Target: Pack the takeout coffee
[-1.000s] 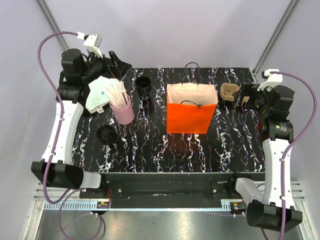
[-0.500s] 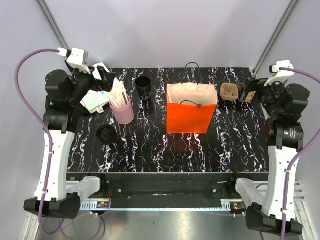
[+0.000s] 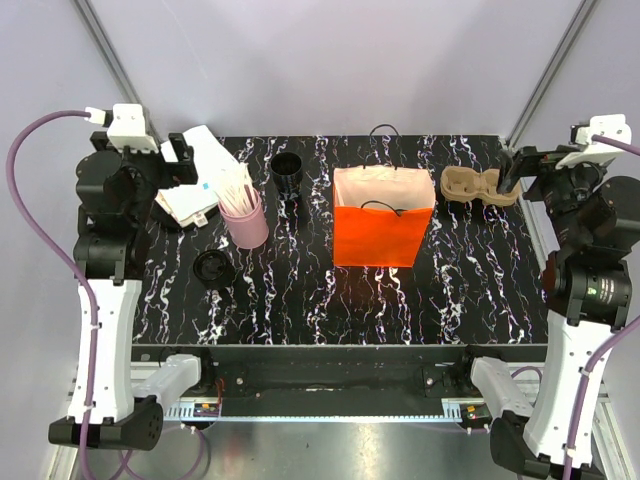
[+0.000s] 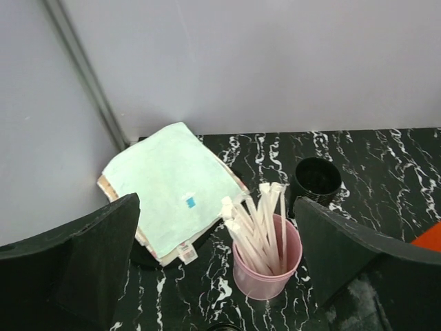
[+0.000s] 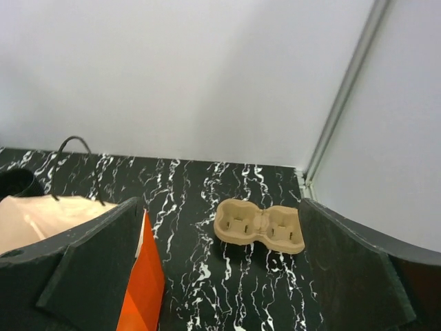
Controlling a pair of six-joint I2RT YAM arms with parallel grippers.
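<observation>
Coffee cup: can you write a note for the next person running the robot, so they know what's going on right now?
The left tool is open and empty, up over the back left corner.
The right tool is open and empty, up near the back right corner.
The open coffee cup stands on the table, left of the orange bag, its lid in front of the pink cup of sticks.
Done: nothing yet; the bag stands open, the cup is not in it.
Left: put the lid on the cup, probably with the left tool, and put it in the bag.

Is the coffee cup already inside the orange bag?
No, the open coffee cup stands on the table, left of the orange bag and near the pink cup.
</observation>
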